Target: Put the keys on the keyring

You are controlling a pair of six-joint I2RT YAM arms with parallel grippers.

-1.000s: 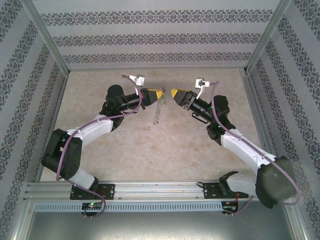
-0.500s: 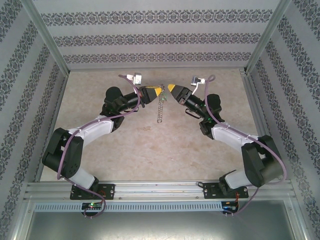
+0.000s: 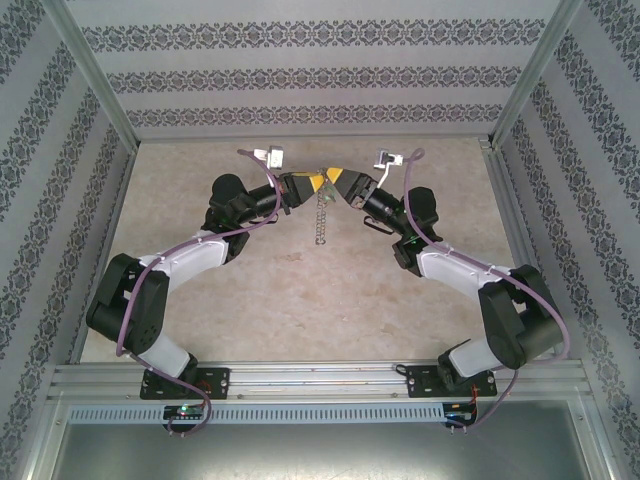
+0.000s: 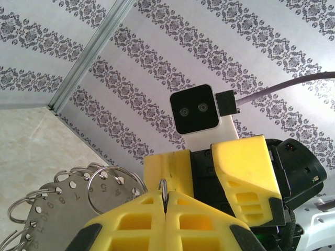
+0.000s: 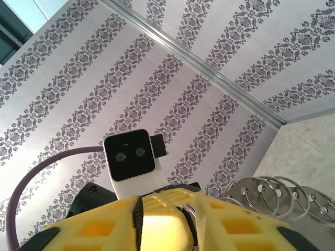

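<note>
Keyring (image 3: 320, 218) hangs mid-air from left claw (image 4: 165, 197), clenched on it so I can thread it. Right claw (image 3: 337, 178) sits nose-to-nose, presumably to feed key on; can't tell its grip.

Both arms (image 3: 190, 250) show black joints and white links, each trailed by a purple cable (image 4: 293, 84). The left claw (image 3: 320, 183) and right claw (image 3: 333, 178) are ribbed yellow plastic; behind each claw sits a white camera (image 4: 198, 110), apparently two-lensed.
</note>
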